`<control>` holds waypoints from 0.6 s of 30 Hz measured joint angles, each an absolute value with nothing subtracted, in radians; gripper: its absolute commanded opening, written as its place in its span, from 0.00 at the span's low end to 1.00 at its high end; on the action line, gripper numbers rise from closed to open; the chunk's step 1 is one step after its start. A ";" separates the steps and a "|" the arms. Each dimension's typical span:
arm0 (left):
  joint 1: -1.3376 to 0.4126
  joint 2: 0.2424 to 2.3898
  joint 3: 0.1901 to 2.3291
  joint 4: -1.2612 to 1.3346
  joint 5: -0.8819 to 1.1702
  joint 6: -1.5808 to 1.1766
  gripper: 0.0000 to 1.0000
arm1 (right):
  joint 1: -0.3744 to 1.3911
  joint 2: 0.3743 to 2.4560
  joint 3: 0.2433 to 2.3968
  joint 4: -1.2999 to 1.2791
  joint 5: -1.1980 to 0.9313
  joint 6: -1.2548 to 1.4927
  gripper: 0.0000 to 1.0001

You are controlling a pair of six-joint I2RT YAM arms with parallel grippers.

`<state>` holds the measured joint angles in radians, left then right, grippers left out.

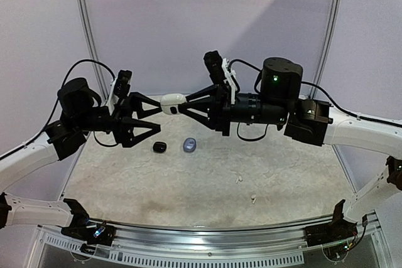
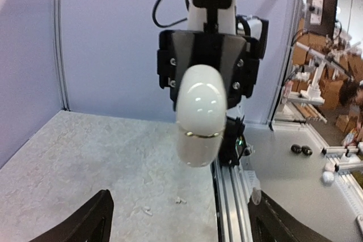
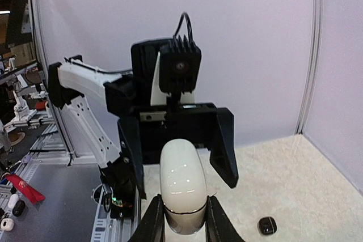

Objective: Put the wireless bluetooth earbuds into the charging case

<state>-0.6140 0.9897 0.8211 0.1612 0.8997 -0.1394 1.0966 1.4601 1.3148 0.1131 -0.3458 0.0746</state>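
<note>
Right fingers (image 3: 153,220) clamp the white charging case (image 3: 181,188) aloft; left fingers (image 2: 85,224) gape released just beside it. Beneath, on the tabletop (image 1: 188,200): black case (image 1: 159,147), grey-blue case (image 1: 190,145), white earbuds (image 1: 253,200).

White charging case (image 3: 181,182) — smooth, glossy plastic with a thin shiny seam; table top (image 1: 207,186) — matt, mottled, stone-like speckle.

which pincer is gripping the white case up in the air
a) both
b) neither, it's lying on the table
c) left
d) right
d: in the right wrist view, the right pincer has its fingers pressed against both sides of the white case, while the left pincer stands wide open with its fingers clear of the case.
</note>
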 measured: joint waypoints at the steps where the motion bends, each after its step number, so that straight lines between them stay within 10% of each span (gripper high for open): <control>1: -0.621 0.998 0.813 0.216 0.892 -0.173 0.76 | 1.097 1.456 1.313 0.144 -0.347 0.078 0.00; 18: -0.690 1.024 0.809 0.491 0.799 -0.350 0.27 | 1.097 1.495 1.340 0.255 -0.358 0.101 0.00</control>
